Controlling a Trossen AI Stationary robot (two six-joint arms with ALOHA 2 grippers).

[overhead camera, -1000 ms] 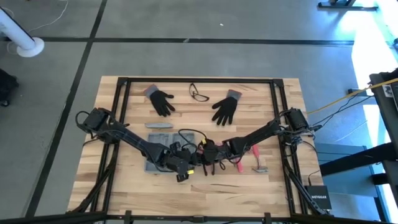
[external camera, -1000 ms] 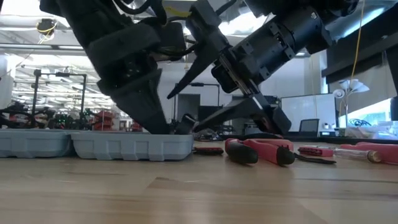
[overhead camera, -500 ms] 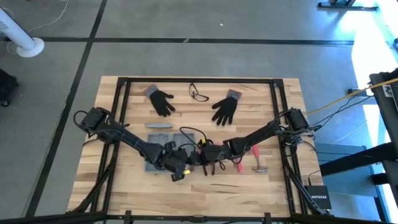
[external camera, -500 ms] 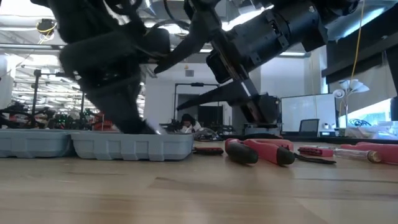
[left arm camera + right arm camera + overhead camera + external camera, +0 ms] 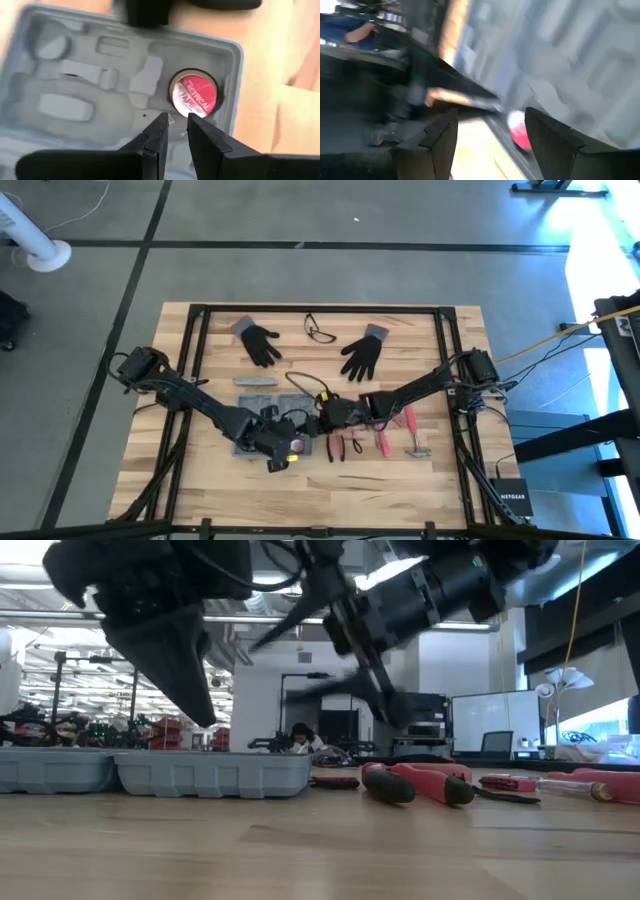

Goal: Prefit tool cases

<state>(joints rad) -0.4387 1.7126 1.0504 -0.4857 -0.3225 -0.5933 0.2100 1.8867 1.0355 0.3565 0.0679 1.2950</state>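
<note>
The table point(image 5: 180, 480) carries everything, and near its middle lies the tool case point(image 5: 75, 80) — flat, blue-grey, tray up, its moulded recesses mostly bare save a round one holding a red roll of electrical tape point(image 5: 194, 95). Both arms crowd over this one spot, which is the first risk: the left gripper point(image 5: 283, 450) hangs above the case's front end and the right gripper point(image 5: 332, 416) just beside it, so a careless reach by either could knock the two together or shove the light case across the wood. The left gripper's fingers stand nearly together with only a narrow slot between them and nothing held; if it drops as it is, the tips could land on the tape's face or the recess rim and tip the roll out of its seat. The right gripper's fingers are spread wide and empty (its wrist picture is smeared, so I judge it is moving), and a sweep at speed could clip the case wall. Beyond the case lie red-handled pliers point(image 5: 415, 783) and a screwdriver point(image 5: 560, 783) — close enough that a hurried pick could drag one onto the other, or bring a tool in skewed so it rides on the recess edge instead of dropping home
</note>
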